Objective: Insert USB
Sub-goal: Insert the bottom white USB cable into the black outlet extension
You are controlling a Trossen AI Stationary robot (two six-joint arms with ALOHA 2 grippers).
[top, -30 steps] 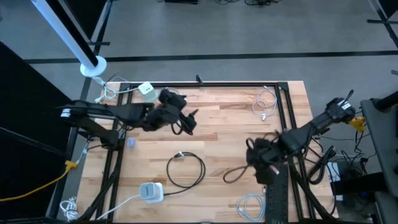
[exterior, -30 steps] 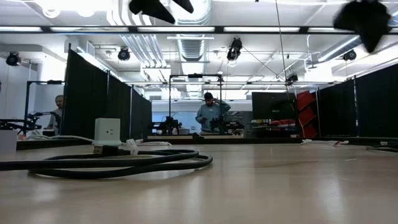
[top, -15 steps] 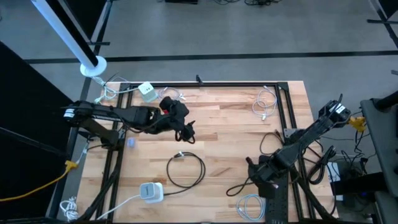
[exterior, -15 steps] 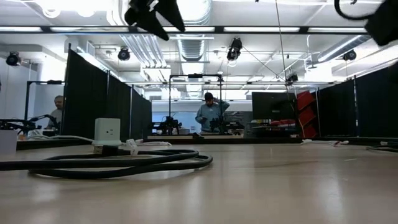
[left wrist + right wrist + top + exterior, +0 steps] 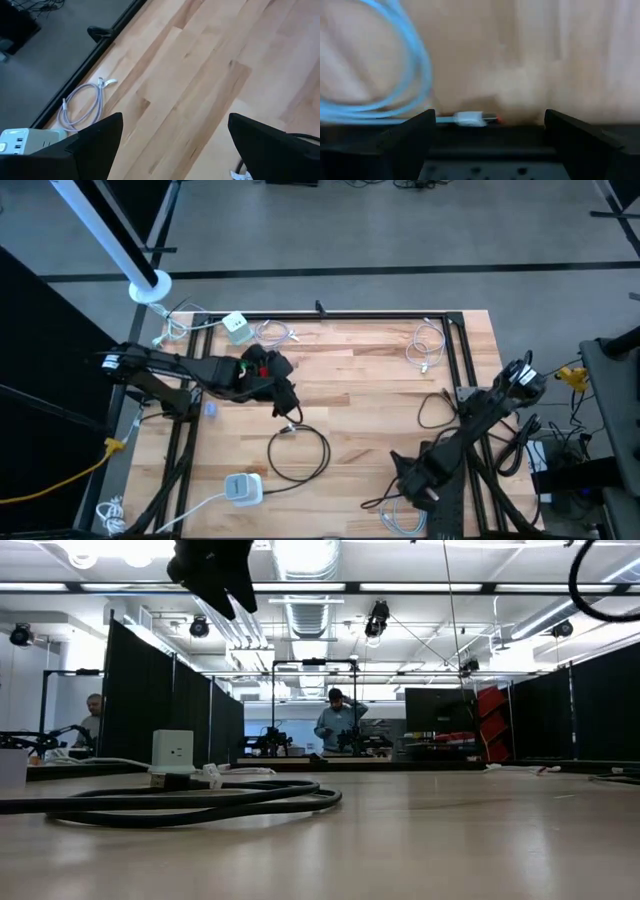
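Above coiled cable [image 5: 298, 452] — left claw [image 5: 288, 410], spread.

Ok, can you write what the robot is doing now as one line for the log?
task: Insert USB | left gripper: open, above black cable | right gripper: open, by light blue cable | nothing held

You see the right gripper [image 5: 487, 137] with fingers [image 5: 405, 137] spread wide — between them a white USB plug [image 5: 468, 118] and its pale blue cable [image 5: 415, 60] looping over the wooden tabletop [image 5: 530, 55], at the black strip lying on it.
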